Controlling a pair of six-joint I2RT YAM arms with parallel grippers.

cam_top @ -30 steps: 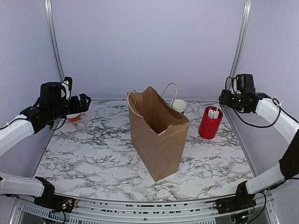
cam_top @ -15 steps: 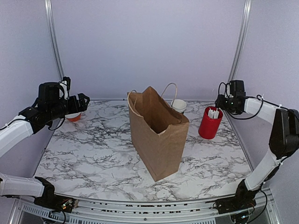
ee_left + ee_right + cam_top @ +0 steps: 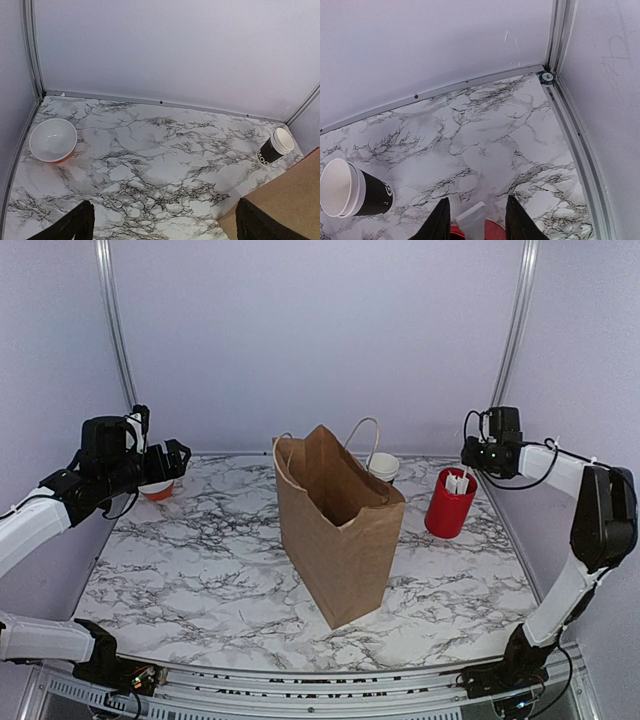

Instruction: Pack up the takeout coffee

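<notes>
Matt brown paper bag (image 3: 345, 540); smooth marble-patterned tabletop (image 3: 200, 570); stacked black paper cups (image 3: 269, 151); dull metal frame (image 3: 114, 330)

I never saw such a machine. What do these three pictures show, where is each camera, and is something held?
Two robot arms are bolted at the near edge of a marble table. The wide picture looks down from above and behind them; the other two come from a camera on each wrist, its dark fingers at the bottom. On the table stand an open brown paper bag, nested black paper cups behind it, a red cup of white sticks and an orange bowl. The left gripper is open near the bowl; the right gripper hangs open over the red cup. Neither holds anything.
</notes>
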